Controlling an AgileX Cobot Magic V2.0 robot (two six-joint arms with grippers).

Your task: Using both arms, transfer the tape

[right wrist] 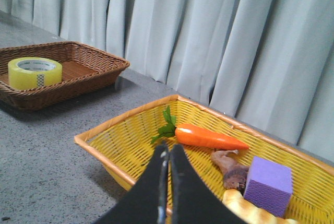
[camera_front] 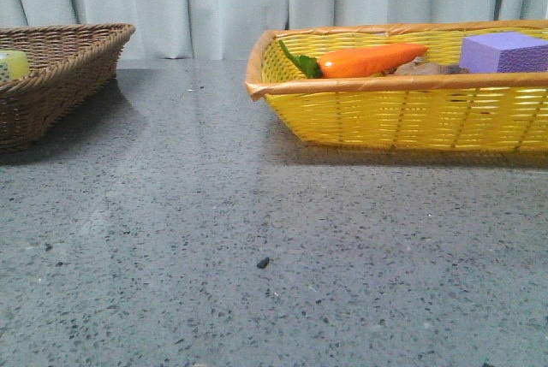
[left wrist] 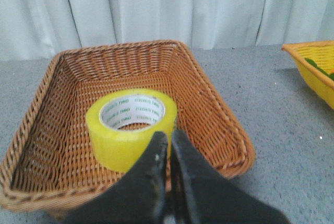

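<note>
Yellow tape lying flat in brown wicker basket, green print on white core too small to read, left gripper closed and empty above it, right gripper closed, empty, over yellow basket with carrot

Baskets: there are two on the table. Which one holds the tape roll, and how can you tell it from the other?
The brown wicker basket holds the tape, lying flat. The yellow basket holds a carrot and a purple block instead.

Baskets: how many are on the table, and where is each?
2. The brown wicker basket sits at the table's left and holds the tape. The yellow basket sits at the right, holding the carrot and purple block.
</note>
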